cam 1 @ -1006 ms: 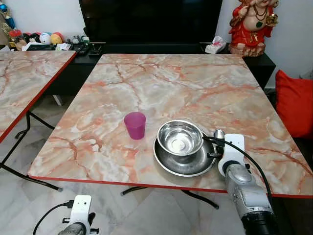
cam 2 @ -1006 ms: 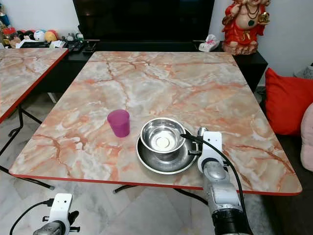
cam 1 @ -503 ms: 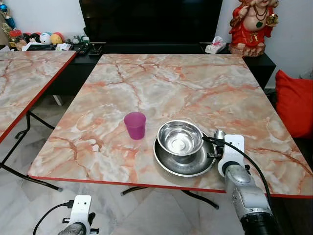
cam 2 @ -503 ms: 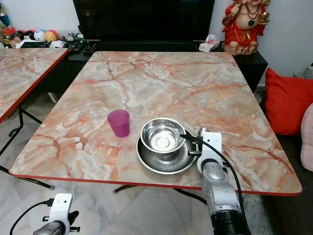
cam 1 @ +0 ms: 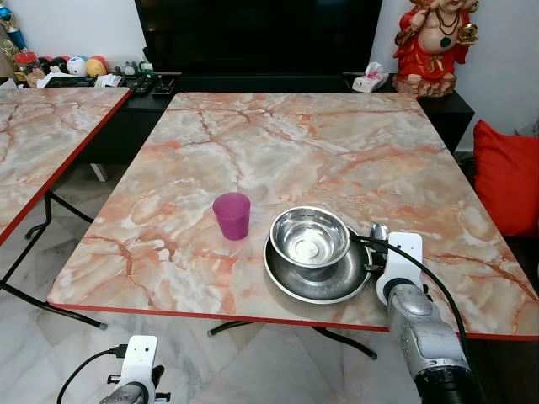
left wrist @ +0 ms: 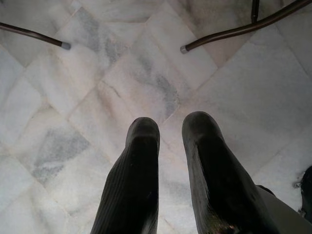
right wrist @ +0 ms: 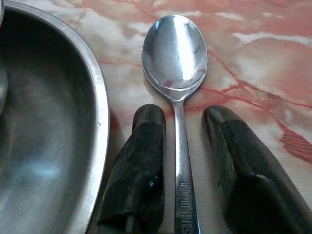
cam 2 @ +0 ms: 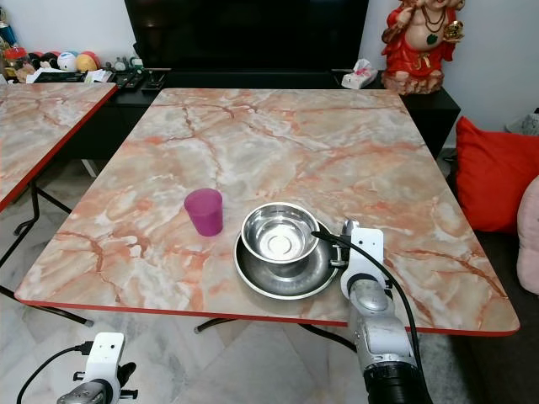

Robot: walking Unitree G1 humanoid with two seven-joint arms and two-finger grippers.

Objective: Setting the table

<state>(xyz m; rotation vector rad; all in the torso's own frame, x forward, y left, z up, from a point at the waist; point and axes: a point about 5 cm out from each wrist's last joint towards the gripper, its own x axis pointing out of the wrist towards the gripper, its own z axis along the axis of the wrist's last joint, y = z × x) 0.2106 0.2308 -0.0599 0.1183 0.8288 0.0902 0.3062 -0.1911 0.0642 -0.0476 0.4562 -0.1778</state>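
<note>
Resting on the marble table (cam 1: pixel 295 135) just beside the plate (cam 1: pixel 316 279), the spoon (right wrist: pixel 175 53) lies flat, its handle running back between the two fingers (right wrist: pixel 139 161) of the right gripper (right wrist: pixel 181 165). Over the last second the right arm has barely shifted, edging slightly back toward the near edge of the table beside the plate. The fingers stand a little apart, with table showing between each and the handle, so the spoon appears to be released, or nearly so. That suggests the spoon is now placed beside the plate, which carries the steel bowl (cam 1: pixel 309 236). The purple cup (cam 1: pixel 232 215) stands near the plate on its other side. The left gripper (left wrist: pixel 168 161) hangs low over the floor tiles (left wrist: pixel 73 87), fingers narrowly apart and holding nothing.
</note>
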